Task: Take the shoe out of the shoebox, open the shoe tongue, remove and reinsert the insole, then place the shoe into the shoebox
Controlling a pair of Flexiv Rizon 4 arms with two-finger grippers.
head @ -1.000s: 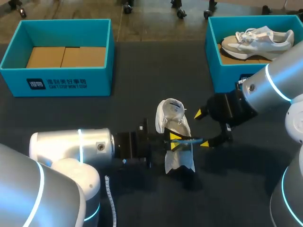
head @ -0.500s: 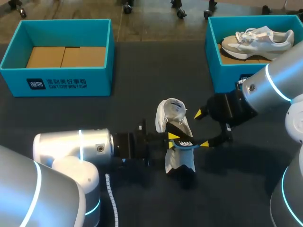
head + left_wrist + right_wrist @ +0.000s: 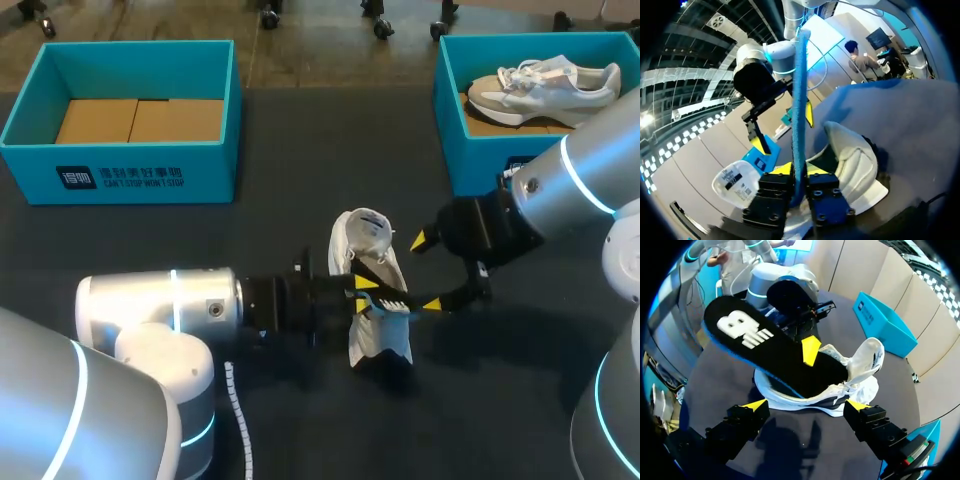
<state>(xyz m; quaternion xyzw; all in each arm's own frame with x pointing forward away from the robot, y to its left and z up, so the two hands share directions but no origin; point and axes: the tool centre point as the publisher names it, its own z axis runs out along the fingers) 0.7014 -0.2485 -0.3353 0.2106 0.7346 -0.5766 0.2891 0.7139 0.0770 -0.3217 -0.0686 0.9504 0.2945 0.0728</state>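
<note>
One white shoe (image 3: 362, 232) lies on the dark table (image 3: 250, 230), between the two teal shoeboxes and nearer the robot. Its black, blue-edged insole (image 3: 770, 347) slants up from the shoe's opening, pinched at its edge by the left gripper (image 3: 366, 292). The right gripper (image 3: 426, 272) sits just beside the shoe, fingers spread wide, holding nothing. The right shoebox (image 3: 470, 150) holds a second shoe (image 3: 545, 85); the left shoebox (image 3: 120, 175) does not.

Mid-table, a shoe (image 3: 362, 232) lies between the left gripper (image 3: 365, 294), clamping its insole (image 3: 800, 100), and the right gripper (image 3: 425, 272); left shoebox (image 3: 120, 178) and right shoebox (image 3: 470, 160) sit behind.
</note>
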